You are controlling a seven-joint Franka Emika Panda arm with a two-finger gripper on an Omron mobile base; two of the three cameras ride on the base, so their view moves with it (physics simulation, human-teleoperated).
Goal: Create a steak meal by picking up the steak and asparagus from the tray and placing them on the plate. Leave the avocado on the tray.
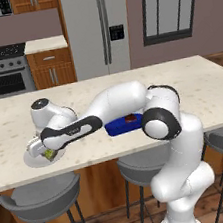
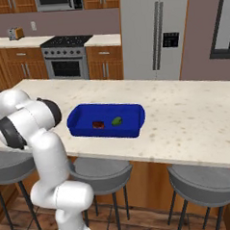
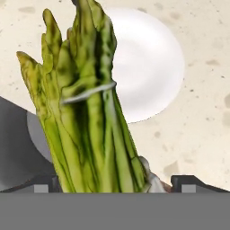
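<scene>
My gripper [image 1: 45,152] is shut on the asparagus [image 3: 90,126], a tied bundle of yellow-green stalks that rises between the fingers in the hand view. It hangs just over the round pale plate [image 3: 150,67], which lies near the counter's front left edge [image 1: 34,160]. The asparagus [image 1: 50,154] shows as a small green patch under the hand. The blue tray [image 2: 78,120] sits mid-counter and holds the dark red steak [image 2: 97,124] and the green avocado [image 2: 117,120] side by side. From the left base, my forearm hides most of the tray [image 1: 117,128]; the steak [image 1: 130,117] peeks out.
The pale stone island counter [image 2: 184,112] stretches wide to the right of the tray. Grey stools [image 1: 40,195] stand under its front edge. The plate is close to that edge. A stove [image 2: 67,54] and fridge [image 2: 155,32] line the back wall.
</scene>
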